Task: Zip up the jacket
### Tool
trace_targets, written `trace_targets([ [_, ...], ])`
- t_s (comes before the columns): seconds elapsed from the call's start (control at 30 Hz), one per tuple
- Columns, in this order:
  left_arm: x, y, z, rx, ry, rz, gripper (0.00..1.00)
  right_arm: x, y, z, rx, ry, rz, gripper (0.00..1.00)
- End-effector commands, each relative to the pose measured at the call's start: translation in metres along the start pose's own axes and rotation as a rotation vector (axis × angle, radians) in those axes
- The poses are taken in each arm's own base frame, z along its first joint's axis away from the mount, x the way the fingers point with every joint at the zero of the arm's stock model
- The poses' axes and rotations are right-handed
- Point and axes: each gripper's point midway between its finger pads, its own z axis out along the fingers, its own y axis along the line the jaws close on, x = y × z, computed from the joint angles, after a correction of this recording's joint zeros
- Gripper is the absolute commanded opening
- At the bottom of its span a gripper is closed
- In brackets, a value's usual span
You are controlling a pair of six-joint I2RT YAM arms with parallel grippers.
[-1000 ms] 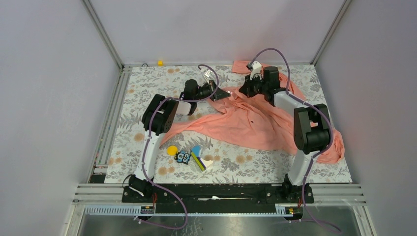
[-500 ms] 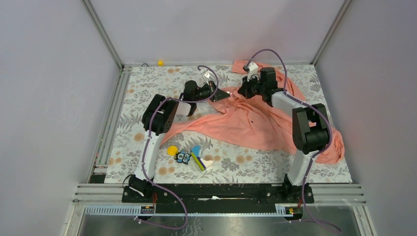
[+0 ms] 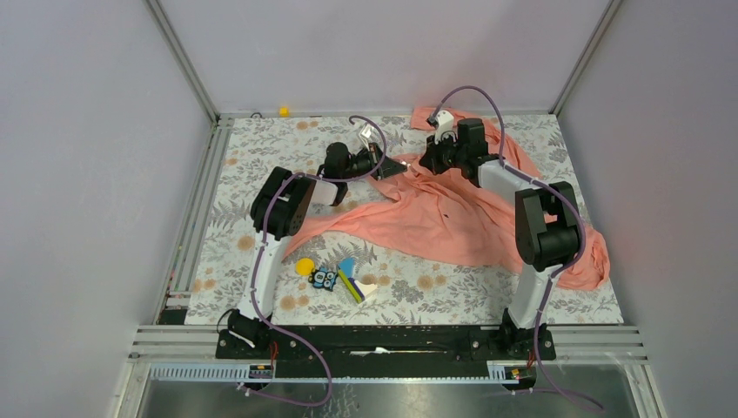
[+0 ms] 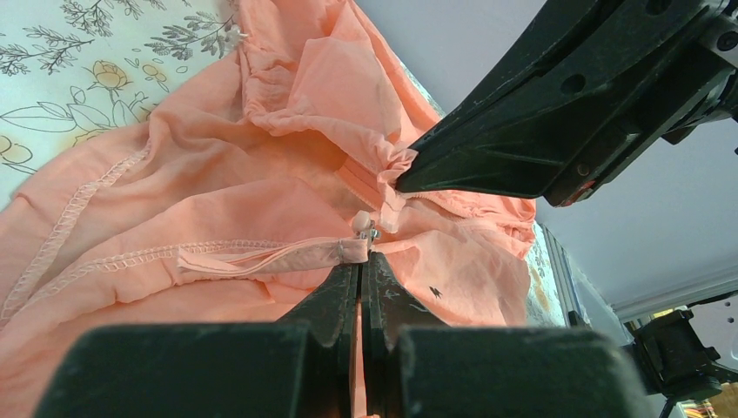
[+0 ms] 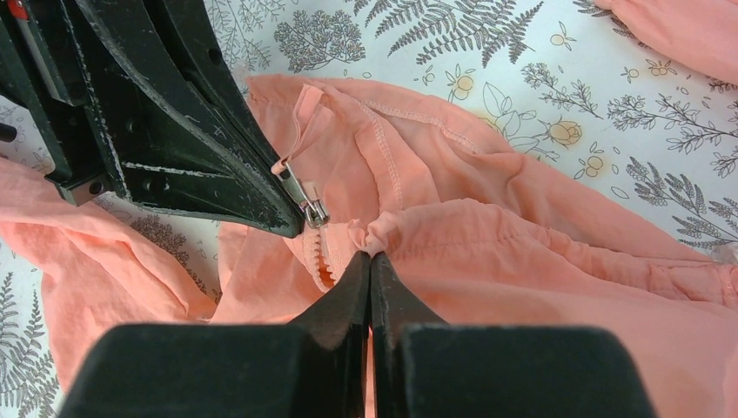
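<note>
The salmon-pink jacket (image 3: 452, 218) lies crumpled from the middle of the table to the right edge. Both grippers meet at its far left corner. My left gripper (image 3: 399, 166) is shut, its tips (image 4: 361, 261) pinching the jacket at the small metal zipper slider (image 4: 364, 225). My right gripper (image 3: 428, 160) is shut on a bunch of fabric (image 5: 383, 235) right beside the pink zipper teeth (image 5: 320, 261). In the right wrist view the left fingers (image 5: 200, 148) reach to the slider and its pull (image 5: 303, 200). The two grippers' tips are a few centimetres apart.
Small colourful toy pieces (image 3: 338, 279) and a yellow ball (image 3: 304, 266) lie near the front, left of the jacket. A small yellow object (image 3: 284, 111) sits at the far edge. Metal rails (image 3: 198, 218) run along the left side; walls enclose the table.
My right gripper has shifted slightly left and toward the far edge, keeping its hold on the fabric. The left arm has stayed in place.
</note>
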Motion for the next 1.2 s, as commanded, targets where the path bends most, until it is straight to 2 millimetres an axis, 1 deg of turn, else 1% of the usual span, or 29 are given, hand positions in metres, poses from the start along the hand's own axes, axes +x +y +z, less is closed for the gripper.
trace_targets([
  [0.0,-0.035,-0.031,0.001,0.059,-0.069,0.114,0.00,-0.021,0.000,0.004,0.006,-0.042,-0.038,0.00],
  [0.37,-0.035,-0.032,0.001,0.067,-0.075,0.110,0.00,-0.019,-0.002,0.007,0.013,-0.027,-0.031,0.00],
  [0.63,-0.036,-0.034,0.001,0.068,-0.080,0.112,0.00,-0.017,0.003,0.010,-0.006,-0.017,-0.041,0.00],
  [0.83,-0.035,-0.031,0.002,0.069,-0.075,0.102,0.00,-0.021,0.005,0.008,-0.008,-0.035,-0.046,0.00],
  [1.03,-0.039,-0.031,-0.001,0.051,-0.089,0.109,0.00,-0.025,-0.001,0.001,0.044,-0.050,-0.052,0.00],
  [1.17,-0.040,-0.024,-0.001,0.009,-0.092,0.120,0.00,-0.027,0.001,0.000,0.040,-0.065,-0.054,0.00],
])
